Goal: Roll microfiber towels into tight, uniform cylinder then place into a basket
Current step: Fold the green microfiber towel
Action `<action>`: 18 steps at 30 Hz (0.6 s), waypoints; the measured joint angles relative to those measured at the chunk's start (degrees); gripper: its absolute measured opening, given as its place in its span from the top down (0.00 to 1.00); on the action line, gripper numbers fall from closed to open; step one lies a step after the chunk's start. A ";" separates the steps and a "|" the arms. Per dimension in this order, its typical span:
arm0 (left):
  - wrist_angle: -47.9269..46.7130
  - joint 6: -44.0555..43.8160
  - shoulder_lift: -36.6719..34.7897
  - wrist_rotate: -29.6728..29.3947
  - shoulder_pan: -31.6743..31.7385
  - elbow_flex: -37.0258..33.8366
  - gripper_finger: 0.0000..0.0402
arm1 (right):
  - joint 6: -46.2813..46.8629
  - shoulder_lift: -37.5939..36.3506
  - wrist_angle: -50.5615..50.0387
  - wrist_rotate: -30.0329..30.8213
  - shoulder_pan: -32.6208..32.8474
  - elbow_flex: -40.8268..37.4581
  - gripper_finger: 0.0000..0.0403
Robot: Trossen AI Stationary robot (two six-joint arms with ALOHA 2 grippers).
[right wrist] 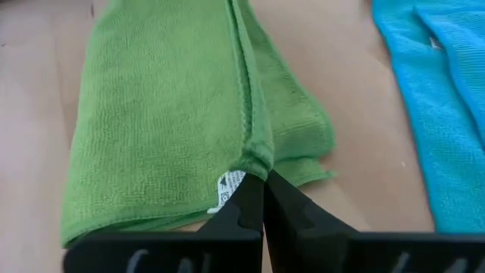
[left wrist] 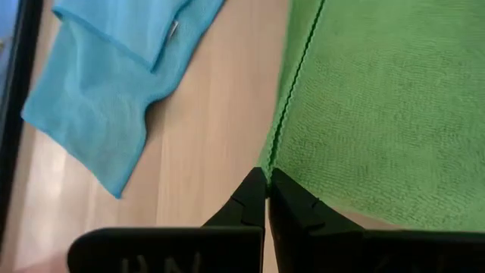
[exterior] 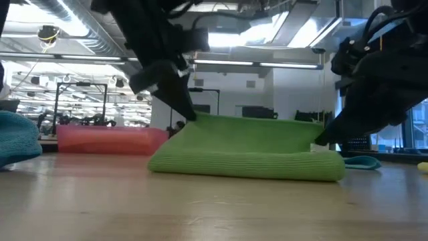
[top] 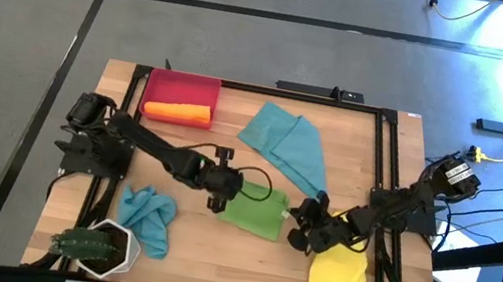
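The green towel (top: 258, 213) lies folded over on the table's middle, its rounded fold (exterior: 241, 167) toward the near edge. My left gripper (top: 222, 197) is shut on the towel's left end, and my right gripper (top: 304, 228) is shut on its right end. A rolled orange towel (top: 177, 109) lies in the red basket (top: 208, 86) at the far left. One teal towel (top: 286, 145) is spread out behind the green one. Another teal towel (top: 146, 218) lies crumpled at the near left. The yellow towel (top: 336, 278) lies at the near right. My left gripper pinches the green towel's stitched edge (left wrist: 274, 155) at its left corner between the two fingertips, slanting down from the table's left. That corner (exterior: 198, 118) is raised off the table; the fold below rests on the wood. My right gripper pinches the green towel's corner beside the white label (right wrist: 227, 183), where the layered edges (right wrist: 254, 152) meet. It slants down from the table's right. The corner (exterior: 319, 143) sits slightly raised, and the rest of the towel lies on the table.
A white hexagonal pot with a plant (top: 101, 247) stands at the near left corner. A black frame (top: 383, 152) runs along the table's sides. Bare wood shows between the green towel and the near edge.
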 joint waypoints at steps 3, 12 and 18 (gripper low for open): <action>3.76 0.95 0.00 2.42 1.58 -2.20 1.00 | -0.07 0.04 -0.02 -0.02 -0.57 0.00 0.99; 10.13 3.89 0.02 5.10 3.76 -6.50 0.93 | -4.34 0.04 0.04 2.03 -0.68 0.02 0.85; 8.82 5.09 -0.97 -2.41 3.26 -5.18 0.78 | -6.30 -2.06 -1.16 3.53 -0.68 0.04 0.66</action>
